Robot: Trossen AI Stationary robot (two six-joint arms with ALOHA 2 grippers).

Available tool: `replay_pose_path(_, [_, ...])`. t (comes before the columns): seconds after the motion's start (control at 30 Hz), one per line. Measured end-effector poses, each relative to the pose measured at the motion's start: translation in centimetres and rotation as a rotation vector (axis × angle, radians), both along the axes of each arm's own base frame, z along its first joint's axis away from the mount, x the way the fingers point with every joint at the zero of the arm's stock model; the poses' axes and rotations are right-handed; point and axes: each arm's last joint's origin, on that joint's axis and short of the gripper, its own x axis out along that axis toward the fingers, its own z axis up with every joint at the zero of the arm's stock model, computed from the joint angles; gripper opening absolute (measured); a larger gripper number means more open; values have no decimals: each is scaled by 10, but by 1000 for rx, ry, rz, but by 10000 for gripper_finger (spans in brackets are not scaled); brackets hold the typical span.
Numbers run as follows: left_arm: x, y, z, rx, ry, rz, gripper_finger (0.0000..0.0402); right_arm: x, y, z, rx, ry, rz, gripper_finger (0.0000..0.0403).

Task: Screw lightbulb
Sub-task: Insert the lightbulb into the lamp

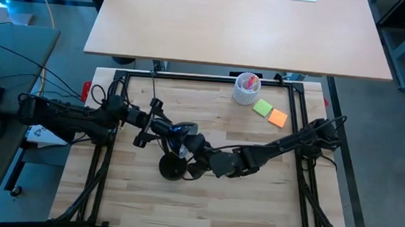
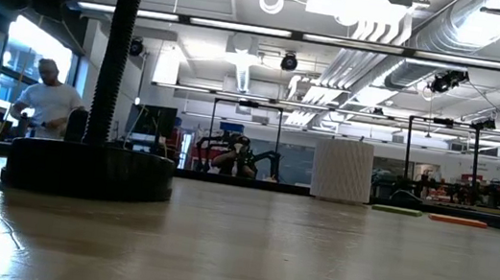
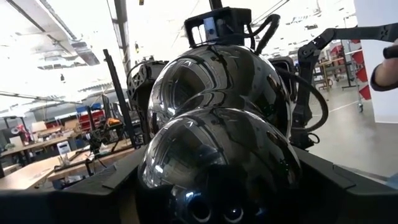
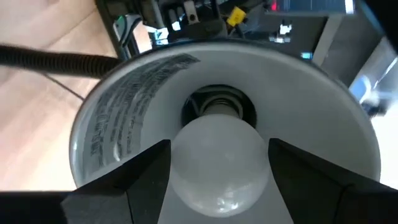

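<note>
White bulb [image 4: 216, 163] pinched between right gripper [image 4: 217, 177] fingers, inside shade [image 4: 124, 118] at socket. Left gripper [image 1: 168, 129] clamps shade outside. Cup [image 1: 247, 89], sticky notes [image 1: 271, 113] well clear.

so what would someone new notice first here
The lightbulb sits between the right gripper fingers, its base at the socket inside the lamp shade. The left gripper clasps the shade's glossy back, mid-table above the lamp's round base. A white ribbed cup stands at the far edge.
</note>
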Motion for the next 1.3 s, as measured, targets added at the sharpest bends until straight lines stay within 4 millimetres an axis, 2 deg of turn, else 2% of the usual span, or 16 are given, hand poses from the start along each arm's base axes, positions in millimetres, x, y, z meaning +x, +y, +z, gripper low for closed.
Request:
replay_pose_path(0.13, [0, 0, 0, 0, 0, 0, 281, 2, -4, 3, 153, -108, -23, 263])
replay_pose_path(0.37, [0, 0, 0, 0, -3, 5, 281, 5, -11, 6, 577, -371, -90, 263])
replay_pose_path(0.47, [0, 0, 0, 5, -7, 6, 281, 6, -13, 7, 799, -505, -130, 263])
replay_pose_path(0.63, [0, 0, 1, 18, -12, 0, 281, 7, -13, 14, 1307, -833, -164, 263])
replay_pose_path(0.73, [0, -1, 0, 31, -15, -9, 281, 6, -13, 15, 1450, -914, -170, 263])
replay_pose_path(0.9, [0, -2, 0, 33, -15, -7, 281, 6, -13, 16, 1400, -888, -162, 263])
replay_pose_path(1.1, [0, -2, 0, 28, -7, -8, 281, 1, 2, 17, 1069, -684, -81, 263])
replay_pose_path(1.3, [1, -2, -1, 23, 3, -8, 281, -6, 16, 17, 684, -514, -90, 263])
